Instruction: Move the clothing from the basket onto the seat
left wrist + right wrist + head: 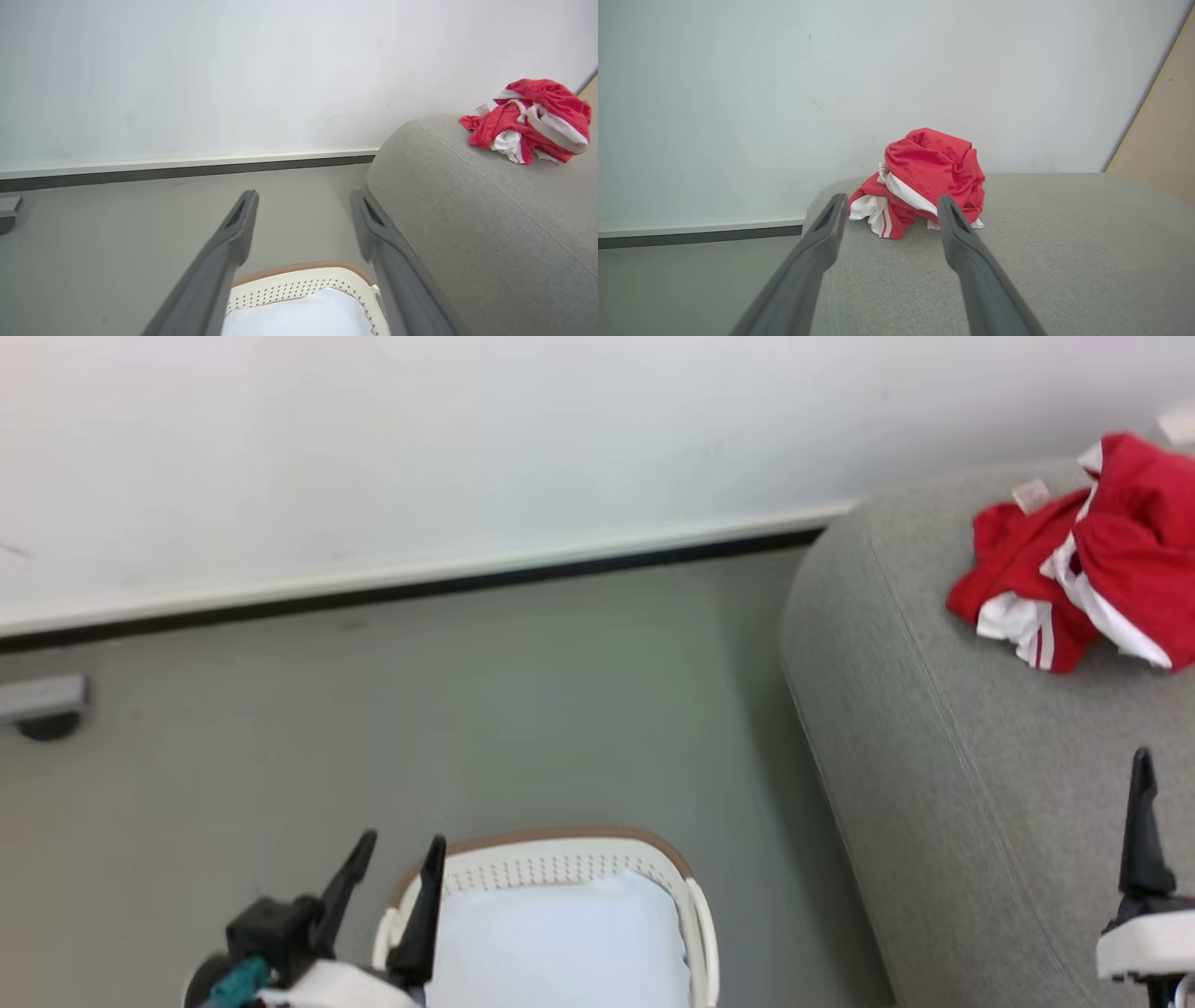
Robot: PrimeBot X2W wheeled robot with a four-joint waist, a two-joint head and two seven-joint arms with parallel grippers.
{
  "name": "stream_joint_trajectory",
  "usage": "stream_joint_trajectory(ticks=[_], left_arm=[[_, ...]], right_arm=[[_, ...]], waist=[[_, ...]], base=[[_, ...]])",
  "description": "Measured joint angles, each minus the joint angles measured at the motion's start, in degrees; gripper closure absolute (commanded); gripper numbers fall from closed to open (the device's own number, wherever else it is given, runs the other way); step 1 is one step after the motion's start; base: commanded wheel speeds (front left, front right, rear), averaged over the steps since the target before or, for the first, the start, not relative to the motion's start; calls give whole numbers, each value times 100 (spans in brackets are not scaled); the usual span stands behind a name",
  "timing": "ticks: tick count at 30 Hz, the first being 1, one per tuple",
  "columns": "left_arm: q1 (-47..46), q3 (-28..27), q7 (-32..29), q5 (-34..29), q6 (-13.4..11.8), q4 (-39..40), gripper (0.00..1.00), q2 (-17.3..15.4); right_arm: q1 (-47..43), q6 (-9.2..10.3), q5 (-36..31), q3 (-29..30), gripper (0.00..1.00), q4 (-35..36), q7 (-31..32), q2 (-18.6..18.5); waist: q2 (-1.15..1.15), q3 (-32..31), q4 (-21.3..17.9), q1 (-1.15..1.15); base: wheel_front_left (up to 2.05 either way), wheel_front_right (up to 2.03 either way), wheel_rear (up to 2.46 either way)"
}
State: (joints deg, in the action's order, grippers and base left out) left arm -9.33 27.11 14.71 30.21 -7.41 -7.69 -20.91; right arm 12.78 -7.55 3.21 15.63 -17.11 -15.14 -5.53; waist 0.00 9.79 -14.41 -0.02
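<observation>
Two tools were mine to mind, and both stood wide open with nothing in them. My right tool point(893, 205) hung over the seat point(980, 784), its fingers aimed at the clothing point(929, 177) but apart from it, with bare grey fabric between. The clothing lay bunched in one red-and-white heap on the seat's far part, near the wall point(467, 448) and well in from the rounded edge. I judged that a good spot, since a soft pile set that far in had little chance of sliding to the floor point(467, 709).

My left tool point(403, 845) hovered by the near left side of the basket point(560, 863), which stood on the floor just beside the seat. I took that as a ready stance for reaching in. What I could see of the basket held a white pad point(560, 943) and no red cloth, though its near end was cut off from view. So I reckoned the job was done or close to it.
</observation>
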Motion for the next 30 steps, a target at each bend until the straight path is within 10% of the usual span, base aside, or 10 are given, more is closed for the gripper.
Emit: stream_joint_trajectory(ticks=[11,30], left_arm=[[1125,-939,36,-256,-52,-176,0,461],[1758,-2604,37,-1512,826,-198,0,1402]], right_arm=[[-970,0,172,-544,0,314,-1,203],[-1530,0,427,-1486,0,240,0,270]], waist=[[0,-908,497,0],[0,-1280,736,2]], base=[[0,0,0],[0,0,0]])
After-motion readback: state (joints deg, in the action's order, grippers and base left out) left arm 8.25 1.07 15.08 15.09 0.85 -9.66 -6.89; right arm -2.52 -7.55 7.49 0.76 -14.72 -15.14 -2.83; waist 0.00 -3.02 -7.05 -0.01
